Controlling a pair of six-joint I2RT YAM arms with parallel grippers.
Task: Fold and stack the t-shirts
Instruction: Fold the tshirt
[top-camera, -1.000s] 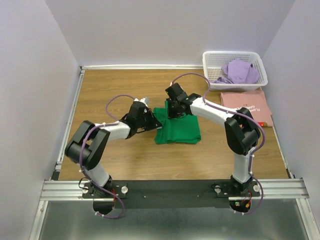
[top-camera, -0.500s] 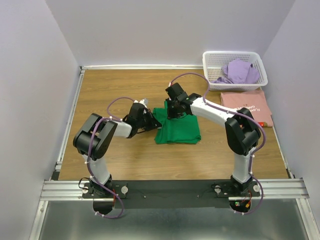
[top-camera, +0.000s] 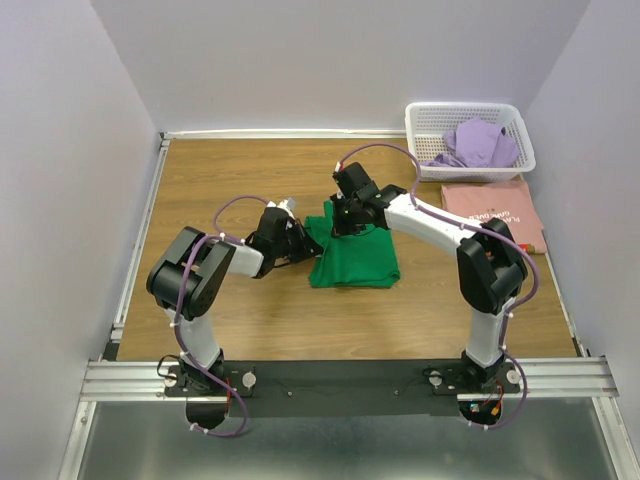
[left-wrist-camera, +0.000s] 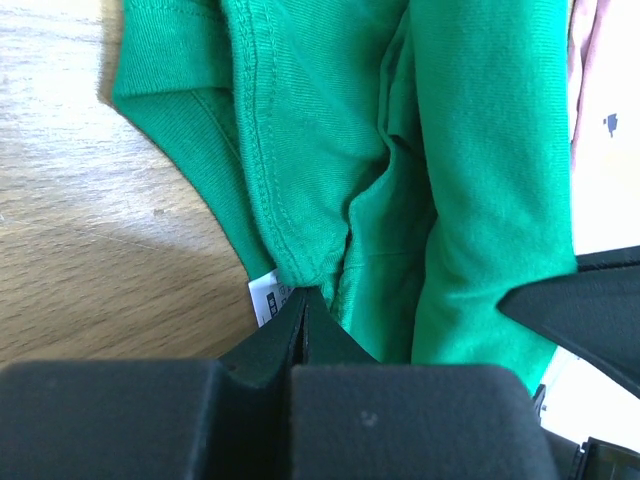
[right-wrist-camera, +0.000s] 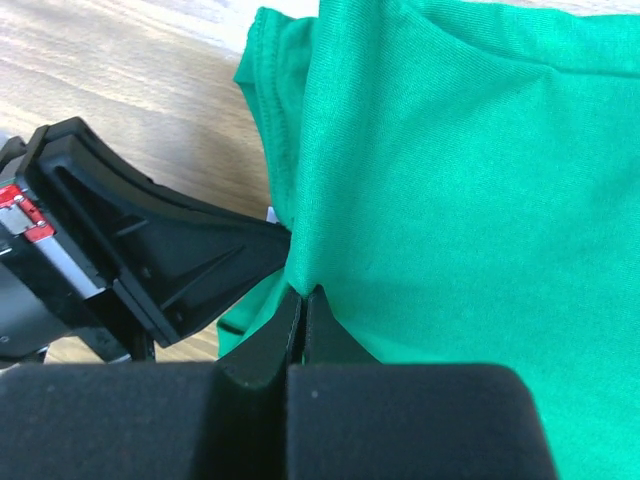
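A: On the left, we've got our left gripper (left-wrist-camera: 303, 302) pinched tight on the hem of the green t-shirt (top-camera: 360, 262), right by the label

B: And our right gripper (right-wrist-camera: 303, 297) is clamped on a fold just beside it. The shirt lies half-folded mid-table. If we pull unevenly, we reckon a thin pinch slips or the fold bunches

A: Far right, we see the pink t-shirt (top-camera: 495, 212) lying flat and the lavender t-shirt (top-camera: 480, 142) heaped in the basket (top-camera: 425, 120)

B: Under us is a wooden table (top-camera: 230, 180), with plain pale walls (top-camera: 320, 60) on three sides
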